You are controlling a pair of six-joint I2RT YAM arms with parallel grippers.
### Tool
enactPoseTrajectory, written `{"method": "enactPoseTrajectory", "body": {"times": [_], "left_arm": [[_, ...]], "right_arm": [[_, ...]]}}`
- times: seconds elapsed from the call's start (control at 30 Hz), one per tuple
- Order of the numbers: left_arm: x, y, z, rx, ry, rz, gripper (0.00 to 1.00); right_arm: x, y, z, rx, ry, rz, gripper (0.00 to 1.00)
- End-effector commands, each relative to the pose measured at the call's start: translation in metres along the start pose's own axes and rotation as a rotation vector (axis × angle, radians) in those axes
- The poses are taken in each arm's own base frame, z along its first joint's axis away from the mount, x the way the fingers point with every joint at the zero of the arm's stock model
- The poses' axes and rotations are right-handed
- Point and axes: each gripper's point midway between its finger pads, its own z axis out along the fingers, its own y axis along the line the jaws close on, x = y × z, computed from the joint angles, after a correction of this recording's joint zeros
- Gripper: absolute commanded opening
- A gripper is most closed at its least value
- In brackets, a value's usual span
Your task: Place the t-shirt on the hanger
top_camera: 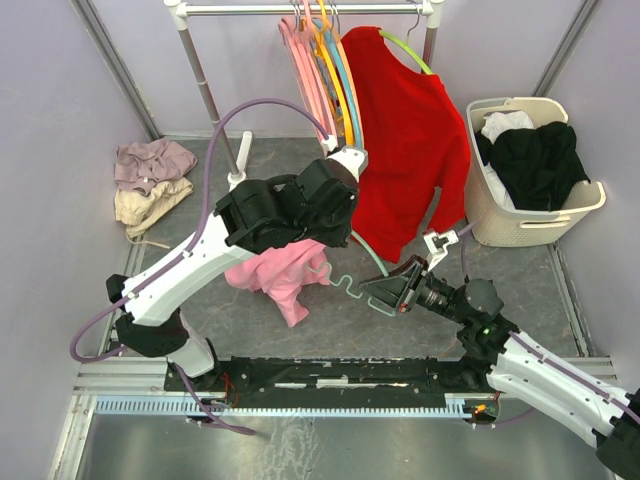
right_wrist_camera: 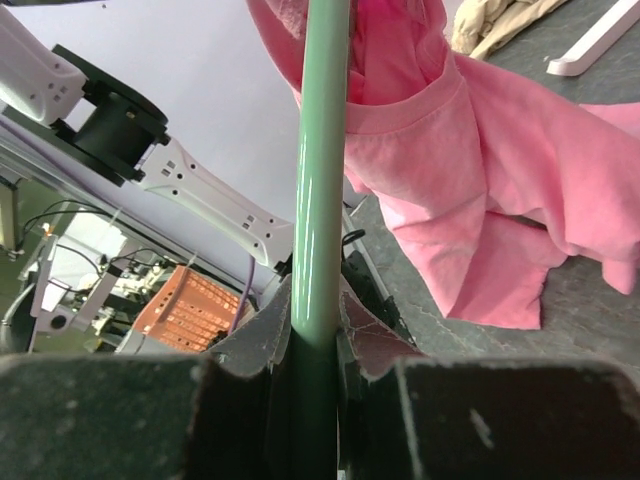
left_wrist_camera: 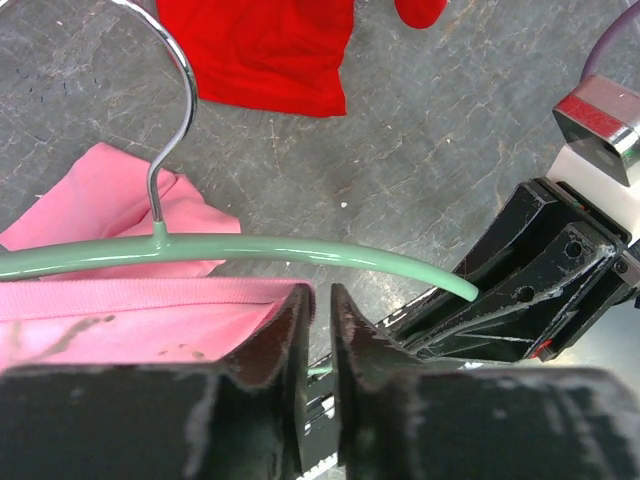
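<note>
The pink t-shirt (top_camera: 281,274) hangs bunched under my left wrist, its lower folds resting on the grey floor. In the left wrist view its ribbed collar (left_wrist_camera: 130,292) runs just below the mint-green hanger (left_wrist_camera: 300,249) and ends at the left finger. My left gripper (left_wrist_camera: 320,296) stands open by a narrow gap with the collar's edge between the fingers. My right gripper (right_wrist_camera: 318,300) is shut on the hanger's bar (right_wrist_camera: 322,150) and holds it out toward the shirt (right_wrist_camera: 480,200). From above, the hanger (top_camera: 347,287) reaches from my right gripper (top_camera: 392,290) into the shirt.
A red shirt (top_camera: 410,150) hangs on a lime hanger from the rack (top_camera: 210,90), beside pink and coloured hangers (top_camera: 310,70). A beige laundry basket (top_camera: 482,195) of dark clothes stands at the right. Folded beige and mauve clothes (top_camera: 150,180) lie at the left.
</note>
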Motion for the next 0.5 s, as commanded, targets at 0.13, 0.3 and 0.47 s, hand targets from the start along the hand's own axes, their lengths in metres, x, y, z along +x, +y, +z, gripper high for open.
{"method": "enactPoseTrajectory", "body": {"times": [0.13,0.3,0.47], "left_arm": [[-0.028,-0.014,-0.012,0.047,-0.126,0.010,0.37],[-0.027,-0.001,-0.008,-0.016,-0.122,0.021,0.42],[-0.024,0.003,-0.008,-0.031,-0.114,0.031,0.47]], "right_arm": [[-0.020,0.050,-0.003,-0.227,-0.077,0.014,0.02],[-0.015,0.045,-0.003,-0.238,-0.079,0.052,0.02],[-0.009,0.037,-0.004,-0.233,-0.075,0.089,0.02]]}}
